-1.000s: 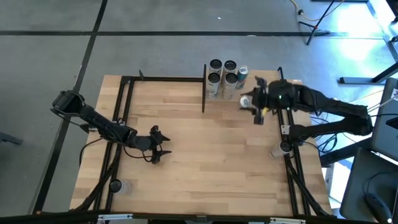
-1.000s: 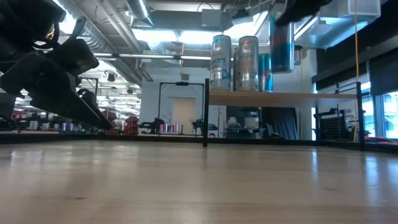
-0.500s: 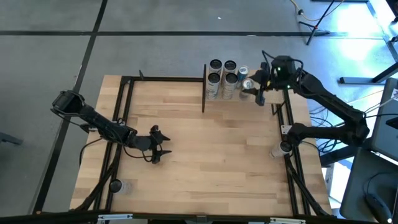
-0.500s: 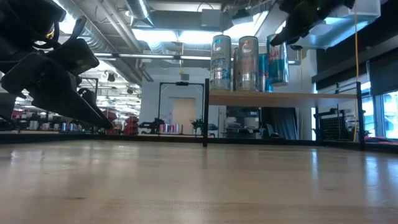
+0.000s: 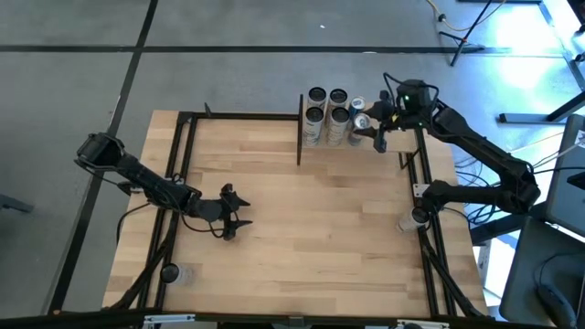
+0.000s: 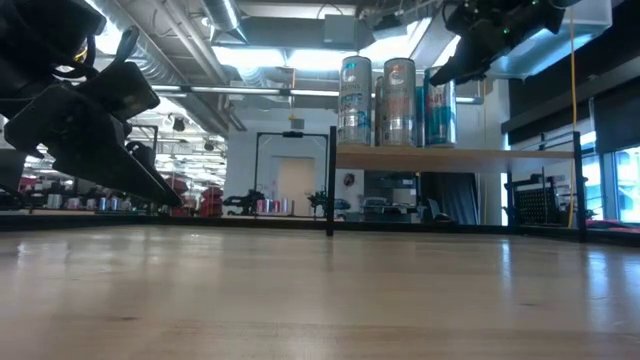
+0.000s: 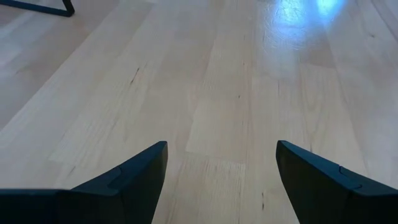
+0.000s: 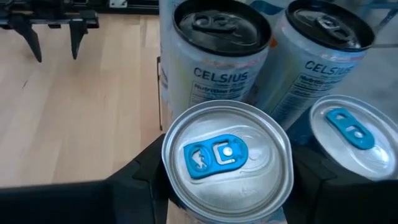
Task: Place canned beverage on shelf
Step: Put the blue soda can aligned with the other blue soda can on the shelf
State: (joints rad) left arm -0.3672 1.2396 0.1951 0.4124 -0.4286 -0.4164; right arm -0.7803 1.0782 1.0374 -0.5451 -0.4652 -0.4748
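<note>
The shelf (image 6: 480, 157) is a pale wood board on black posts at the table's far edge. Several cans stand upright on it, four with black tops (image 8: 221, 50) and one with a blue tab (image 8: 351, 134). My right gripper (image 8: 229, 163) is shut on another canned beverage (image 8: 227, 158), silver-topped with a blue tab, right beside them near the shelf's middle. My left gripper (image 5: 228, 217) hovers open over the table's left half, nothing between its fingers (image 7: 134, 180). My right gripper pinches the canned beverage's side wall just under its top rim (image 8: 171, 180), one finger on each side. The fingers slant down at it from the table's right side. The can stays upright, its bottom (image 6: 437, 145) level with the bottoms of the standing cans; whether it rests on the board I cannot tell.
A black upright post (image 5: 300, 128) bounds the shelf's left end. Black frame rails run along the table's left (image 5: 178, 174) and right (image 5: 425, 228) sides. Bare wooden tabletop (image 5: 320, 219) stretches between the two arms.
My right gripper has carried the canned beverage toward the table's far edge and down, rolling a little. The can, earlier hanging high beside the shelf, now stands next to the other cans with its bottom at their level.
</note>
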